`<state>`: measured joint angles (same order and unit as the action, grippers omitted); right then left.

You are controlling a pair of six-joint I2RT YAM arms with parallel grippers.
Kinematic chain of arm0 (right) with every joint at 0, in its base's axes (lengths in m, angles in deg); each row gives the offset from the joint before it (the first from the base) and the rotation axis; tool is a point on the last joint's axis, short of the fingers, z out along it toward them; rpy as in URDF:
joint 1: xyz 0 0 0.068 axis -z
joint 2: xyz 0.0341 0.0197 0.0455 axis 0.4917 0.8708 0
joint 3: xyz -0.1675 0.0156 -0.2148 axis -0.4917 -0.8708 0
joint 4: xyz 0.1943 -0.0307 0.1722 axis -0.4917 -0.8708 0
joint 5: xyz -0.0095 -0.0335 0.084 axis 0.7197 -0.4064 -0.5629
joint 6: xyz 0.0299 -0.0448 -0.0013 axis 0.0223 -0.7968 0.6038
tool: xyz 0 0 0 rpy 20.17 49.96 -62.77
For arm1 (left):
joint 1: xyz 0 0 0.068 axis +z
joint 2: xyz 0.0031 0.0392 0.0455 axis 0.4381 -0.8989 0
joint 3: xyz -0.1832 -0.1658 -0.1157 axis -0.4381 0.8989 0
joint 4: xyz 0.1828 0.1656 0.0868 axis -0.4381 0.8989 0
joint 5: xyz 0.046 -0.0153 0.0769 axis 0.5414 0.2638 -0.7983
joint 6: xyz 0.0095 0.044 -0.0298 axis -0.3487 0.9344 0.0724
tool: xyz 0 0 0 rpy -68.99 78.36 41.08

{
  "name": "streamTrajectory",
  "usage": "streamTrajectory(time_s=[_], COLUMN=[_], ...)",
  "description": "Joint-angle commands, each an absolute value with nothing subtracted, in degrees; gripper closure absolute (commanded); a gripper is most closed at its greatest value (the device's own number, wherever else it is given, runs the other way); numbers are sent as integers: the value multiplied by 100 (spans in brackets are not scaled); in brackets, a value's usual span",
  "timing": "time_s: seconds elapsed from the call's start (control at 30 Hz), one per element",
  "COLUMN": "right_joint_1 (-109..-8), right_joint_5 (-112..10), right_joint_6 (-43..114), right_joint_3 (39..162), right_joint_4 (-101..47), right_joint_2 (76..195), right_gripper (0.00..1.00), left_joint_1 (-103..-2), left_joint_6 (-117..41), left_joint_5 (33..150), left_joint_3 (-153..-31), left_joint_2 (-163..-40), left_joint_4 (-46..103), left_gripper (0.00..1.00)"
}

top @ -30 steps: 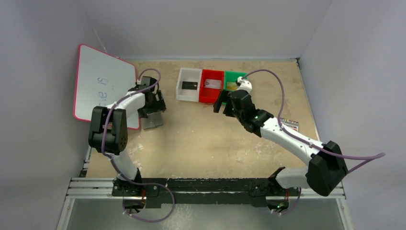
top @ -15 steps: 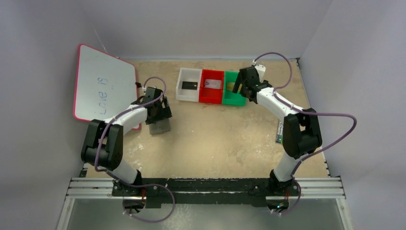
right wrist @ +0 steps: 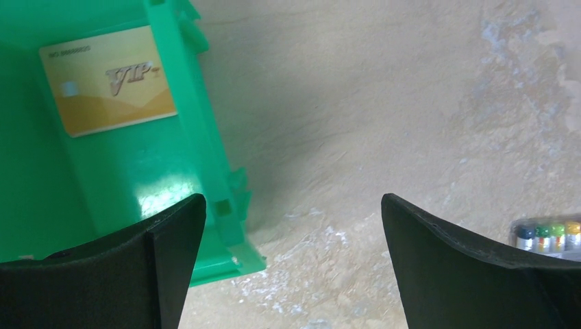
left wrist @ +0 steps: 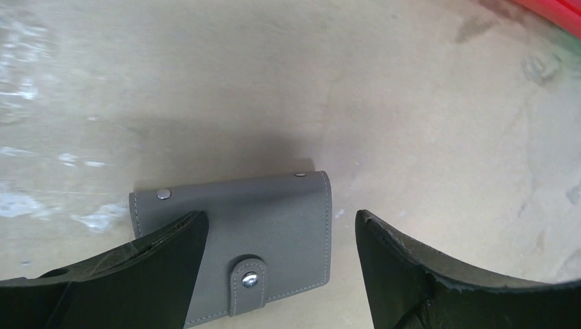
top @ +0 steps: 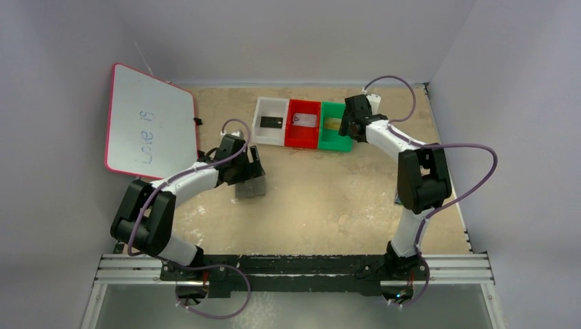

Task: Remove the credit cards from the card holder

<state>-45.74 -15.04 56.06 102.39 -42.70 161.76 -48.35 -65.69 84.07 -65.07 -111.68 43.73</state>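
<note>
Now that the matte grey card holder (left wrist: 274,205) is shifted centreward under the wide, empty left pincer (left wrist: 281,216), and the gold plastic card (right wrist: 106,79) is trayed by the wide, empty right pincer (right wrist: 293,200), removal is judged done.

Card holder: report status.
Left gripper open over card holder, snapped shut. Right gripper open at green tray, gold card inside. Black card in white tray, silver card in red tray. Nothing blocking.

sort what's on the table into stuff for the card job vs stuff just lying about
For the job: card holder, closed; black card; silvery card; gold card.

Lying about: whiteboard; marker pack; white tray, red tray and green tray, each under a card.
</note>
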Motion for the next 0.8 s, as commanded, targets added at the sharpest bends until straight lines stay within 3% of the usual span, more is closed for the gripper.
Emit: streamTrajectory(time_s=[0.0,0.37,0.5,0.63,0.77], right_joint_1=[-4440,-4228,-4184,-4223,-4299], right_joint_5=[-1168,-909,-1348,-2568,-4513], right_joint_6=[5485,5398,5387,5110,4838], right_joint_3=[10241,10019,9961,9458,8309], right_joint_4=[-4253,-4285,-4221,-3576,-2171], right_joint_2=[16004,15772,15475,14605,13428], right_gripper=[0,0,0,0,3], left_joint_1=[-5204,-5611,-5761,-5817,-5819], left_joint_6=[-6941,-7044,-7109,-7222,-7324], left_joint_5=[8922,9074,9132,8781,7649], left_joint_3=[-6253,-6292,-6314,-6406,-6577], left_joint_2=[-11219,-11131,-11128,-10733,-9887], left_joint_4=[4341,4165,4042,4124,4640], left_gripper=[21,22,22,23,18])
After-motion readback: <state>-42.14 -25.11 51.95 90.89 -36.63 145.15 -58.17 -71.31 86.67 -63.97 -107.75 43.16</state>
